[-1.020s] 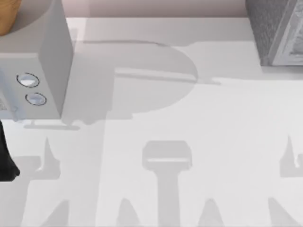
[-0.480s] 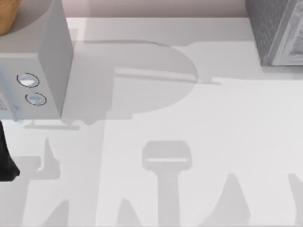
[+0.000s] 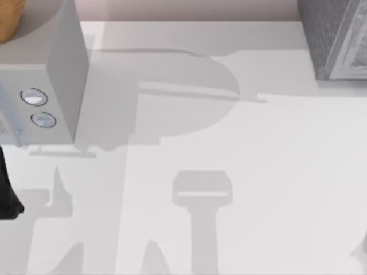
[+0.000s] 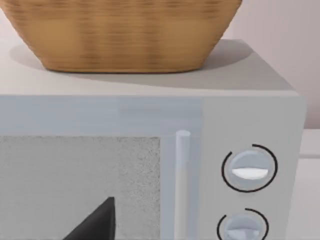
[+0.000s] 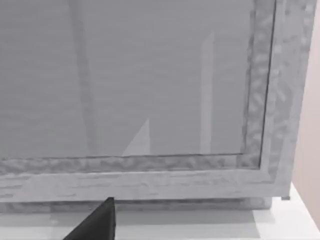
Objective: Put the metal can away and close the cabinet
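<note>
The metal can is out of view. The cabinet (image 3: 335, 40) is a grey speckled box at the table's far right corner. In the right wrist view its front (image 5: 130, 80) is close ahead, a flat grey panel inside a speckled frame (image 5: 260, 100). One dark fingertip (image 5: 97, 222) of my right gripper pokes in below that panel. My left arm (image 3: 7, 192) is a dark shape at the table's left edge, and one of its fingertips (image 4: 97, 222) points at the microwave door.
A white microwave (image 3: 40, 74) with two round knobs (image 3: 34, 97) stands at the far left, a woven basket (image 4: 125, 35) on top of it. Arm shadows fall across the white table (image 3: 229, 143).
The arm shadows at the table's lower right have slid to the right and almost left the top view. The left arm and the microwave have not moved.
</note>
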You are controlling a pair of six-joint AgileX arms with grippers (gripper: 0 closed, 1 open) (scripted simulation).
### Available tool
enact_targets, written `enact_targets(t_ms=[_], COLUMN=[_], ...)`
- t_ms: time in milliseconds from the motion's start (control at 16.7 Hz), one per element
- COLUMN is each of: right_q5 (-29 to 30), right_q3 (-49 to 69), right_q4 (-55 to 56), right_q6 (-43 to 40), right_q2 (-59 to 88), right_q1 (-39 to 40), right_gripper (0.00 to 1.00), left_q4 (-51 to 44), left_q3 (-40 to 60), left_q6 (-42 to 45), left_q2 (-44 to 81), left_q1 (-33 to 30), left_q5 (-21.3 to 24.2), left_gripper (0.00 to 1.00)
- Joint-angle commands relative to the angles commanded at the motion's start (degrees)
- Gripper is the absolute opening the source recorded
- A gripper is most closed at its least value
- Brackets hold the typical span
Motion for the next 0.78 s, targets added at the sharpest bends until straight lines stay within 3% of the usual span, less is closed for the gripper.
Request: enact_targets(t_ms=[240, 780], right_q5=[-6.5, -7.2], right_q3=[2.4, 6.0], right_q4=[6.9, 3.6], right_q6=[0.2, 0.1], right_q2=[7.2, 7.3], right_q1=[-6.5, -7.0], right_gripper=[1.00, 1.00], left_q4=[0.0, 0.0], left_q3=[0.0, 0.0], left_q6=[0.0, 0.0], left_q2=[0.0, 0.0], left_q1=[0.0, 0.0], left_q5=[0.0, 0.0], left_gripper=[1.00, 1.00])
